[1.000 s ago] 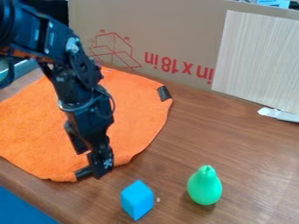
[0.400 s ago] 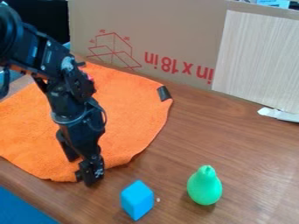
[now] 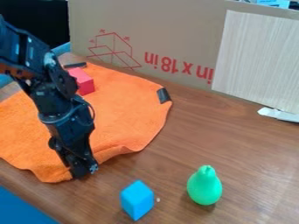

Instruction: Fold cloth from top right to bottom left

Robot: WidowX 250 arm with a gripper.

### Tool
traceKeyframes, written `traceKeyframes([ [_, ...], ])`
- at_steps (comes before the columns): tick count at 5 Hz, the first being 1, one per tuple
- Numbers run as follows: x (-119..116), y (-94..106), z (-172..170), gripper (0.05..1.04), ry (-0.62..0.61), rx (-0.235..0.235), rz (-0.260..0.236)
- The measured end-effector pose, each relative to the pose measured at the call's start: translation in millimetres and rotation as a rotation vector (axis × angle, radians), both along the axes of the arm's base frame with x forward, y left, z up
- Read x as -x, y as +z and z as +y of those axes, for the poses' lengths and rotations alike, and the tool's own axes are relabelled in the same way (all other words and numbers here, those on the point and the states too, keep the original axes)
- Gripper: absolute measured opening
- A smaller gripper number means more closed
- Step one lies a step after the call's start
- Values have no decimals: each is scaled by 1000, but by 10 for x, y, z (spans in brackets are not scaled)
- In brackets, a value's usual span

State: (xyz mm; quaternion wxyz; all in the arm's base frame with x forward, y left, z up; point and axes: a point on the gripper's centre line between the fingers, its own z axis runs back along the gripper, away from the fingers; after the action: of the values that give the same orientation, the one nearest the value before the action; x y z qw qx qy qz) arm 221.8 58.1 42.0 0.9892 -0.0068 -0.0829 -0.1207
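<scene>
The gripper (image 3: 81, 169) hangs at the near edge of the orange cloth (image 3: 125, 109), left of the blue block. Its fingers are together on the cloth's near corner, whose black tab is hidden behind them. Beside the gripper the cloth is rumpled, with a raised ridge to the right and a bulge to the left. The rest of the cloth lies spread out. A black tab (image 3: 164, 95) marks its right corner, and another black tab (image 3: 75, 65) its far corner.
A red block (image 3: 83, 81) rests on the far part of the cloth, beside the arm. The blue block (image 3: 137, 200) and a green pear-shaped toy (image 3: 204, 186) stand on the wooden table (image 3: 234, 144). Behind rises a cardboard panel (image 3: 175, 26).
The gripper has moved left and slightly down and has closed on the cloth's near corner. The cloth's near edge has bunched up. The red block has come into sight from behind the arm.
</scene>
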Motion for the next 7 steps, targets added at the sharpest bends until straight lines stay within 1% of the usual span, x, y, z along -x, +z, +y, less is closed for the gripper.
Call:
traceKeyframes([
  [1,-110,228,68,159,14,87,6],
  [2,-183,470,141,64,21,164,6],
  [3,-337,738,313,51,73,230,-12],
  [4,-557,812,543,51,136,225,-17],
  [5,-728,854,768,51,186,167,-35],
  [6,-859,849,1070,51,246,120,-40],
  [7,-984,863,1268,51,258,86,-29],
])
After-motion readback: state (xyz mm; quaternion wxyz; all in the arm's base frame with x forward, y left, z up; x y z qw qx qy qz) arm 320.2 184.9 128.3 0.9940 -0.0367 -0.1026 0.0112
